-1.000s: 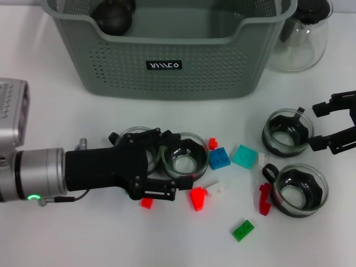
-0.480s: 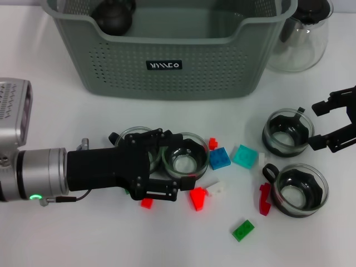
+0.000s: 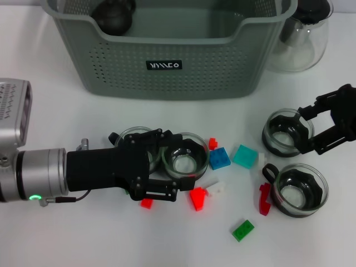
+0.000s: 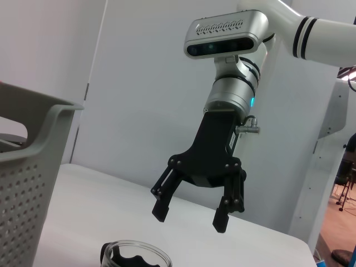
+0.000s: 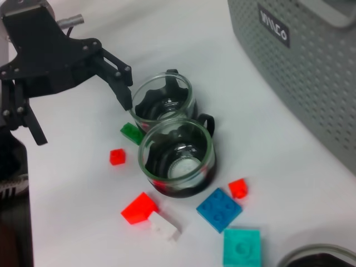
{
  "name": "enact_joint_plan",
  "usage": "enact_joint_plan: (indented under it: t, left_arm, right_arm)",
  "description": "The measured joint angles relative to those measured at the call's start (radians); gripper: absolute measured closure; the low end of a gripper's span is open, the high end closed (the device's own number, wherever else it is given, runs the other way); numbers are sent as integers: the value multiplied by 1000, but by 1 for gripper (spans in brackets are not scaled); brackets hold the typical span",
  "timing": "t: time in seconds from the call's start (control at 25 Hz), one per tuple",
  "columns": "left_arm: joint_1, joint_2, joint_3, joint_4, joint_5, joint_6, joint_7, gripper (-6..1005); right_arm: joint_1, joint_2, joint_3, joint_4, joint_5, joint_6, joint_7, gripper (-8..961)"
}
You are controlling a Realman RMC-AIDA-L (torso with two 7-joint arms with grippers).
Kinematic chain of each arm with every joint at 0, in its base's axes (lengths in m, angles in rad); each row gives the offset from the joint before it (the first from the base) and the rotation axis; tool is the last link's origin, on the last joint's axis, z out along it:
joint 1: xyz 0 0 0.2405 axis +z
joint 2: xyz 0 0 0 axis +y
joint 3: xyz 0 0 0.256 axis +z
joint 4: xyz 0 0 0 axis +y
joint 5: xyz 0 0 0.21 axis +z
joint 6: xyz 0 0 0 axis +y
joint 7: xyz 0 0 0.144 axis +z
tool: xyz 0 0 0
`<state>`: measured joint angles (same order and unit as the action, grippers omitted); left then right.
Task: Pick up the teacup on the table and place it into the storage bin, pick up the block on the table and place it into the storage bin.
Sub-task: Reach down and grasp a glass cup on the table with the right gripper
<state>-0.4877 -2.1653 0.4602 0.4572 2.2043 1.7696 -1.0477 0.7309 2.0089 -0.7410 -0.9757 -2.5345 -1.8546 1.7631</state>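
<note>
Several glass teacups stand on the white table: one [image 3: 184,157] under my left gripper [image 3: 174,166], one [image 3: 131,139] partly hidden by it, one [image 3: 285,132] at the right and one [image 3: 302,189] in front of that. My left gripper is open, its fingers either side of the first cup; in the right wrist view [image 5: 83,119] it stands beside the two cups [image 5: 177,156]. My right gripper [image 3: 306,129] is open at the right cup's side, also seen in the left wrist view [image 4: 189,219]. Blocks lie loose: blue [image 3: 219,159], teal [image 3: 245,156], red [image 3: 197,198], green [image 3: 243,230]. The grey-green storage bin [image 3: 111,67] stands behind.
A clear glass pot [image 3: 303,39] with a dark lid stands right of the bin. A dark round object [image 3: 114,14] lies in the bin's left corner. Small red [image 3: 146,203] and white [image 3: 217,188] blocks lie near the left gripper. A red piece [image 3: 265,198] lies by the front right cup.
My right gripper has moved left and closed in on the right teacup, still open. The left arm and the cups have not moved.
</note>
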Motion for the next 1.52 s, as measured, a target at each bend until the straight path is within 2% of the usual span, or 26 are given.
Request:
enact_joint_plan:
  t: [0.2, 0.6, 0.84, 0.96, 1.52]
  left_arm:
    - [3, 3, -1, 0, -3, 0, 0, 64]
    - [11, 10, 0, 9, 0, -1, 3, 65]
    - [23, 14, 0, 15, 0, 0, 17, 64]
    - [24, 14, -2, 15, 0, -1, 25, 64]
    - [29, 15, -6, 9, -2, 1, 29, 64]
  right_arm:
    - [5, 18, -58, -4, -1, 33, 91, 15]
    - [20, 33, -195, -10, -31, 102, 351, 20]
    - [54, 72, -229, -11, -122, 131, 409, 35]
    - [67, 83, -247, -7, -163, 154, 429, 40]
    - [83, 90, -351, 39, -166, 232, 491, 45]
